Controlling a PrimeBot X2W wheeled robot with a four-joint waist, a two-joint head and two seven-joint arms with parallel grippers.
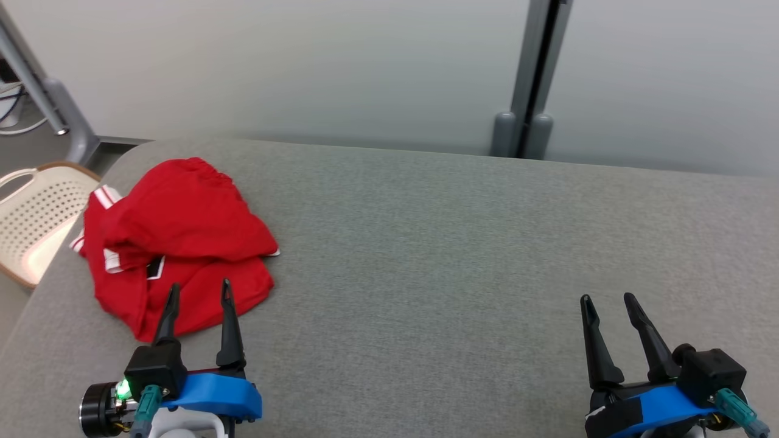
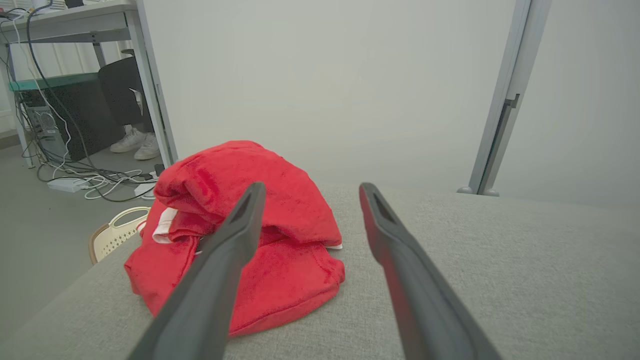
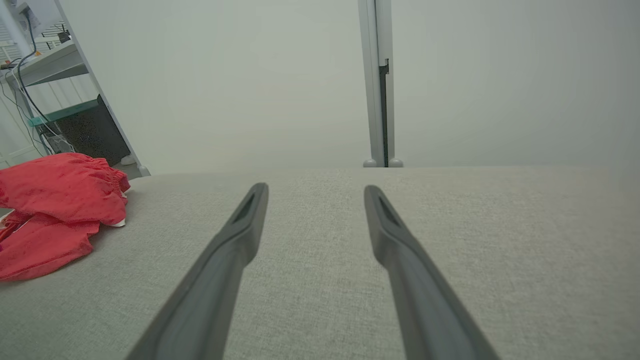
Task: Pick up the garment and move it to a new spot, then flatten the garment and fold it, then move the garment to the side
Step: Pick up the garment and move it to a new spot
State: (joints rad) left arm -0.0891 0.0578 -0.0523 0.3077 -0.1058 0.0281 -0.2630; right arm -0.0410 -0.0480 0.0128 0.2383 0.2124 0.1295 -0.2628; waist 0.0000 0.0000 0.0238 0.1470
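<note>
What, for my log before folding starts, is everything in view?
garment: 1, red with white trim, crumpled on the surface's left end
padded surface: 1, grey fabric, across the foreground
basket: 1, cream, perforated, beside the surface's left end, lower down
partition post: 1, grey, behind the surface
desk: 1, grey, far left background
cables: several, black and white, floor under the desk
person's shoes: 2, white, near the desk
left gripper: 1, dark fingers, open, at the garment's near edge
right gripper: 1, dark fingers, open, over bare surface at right
</note>
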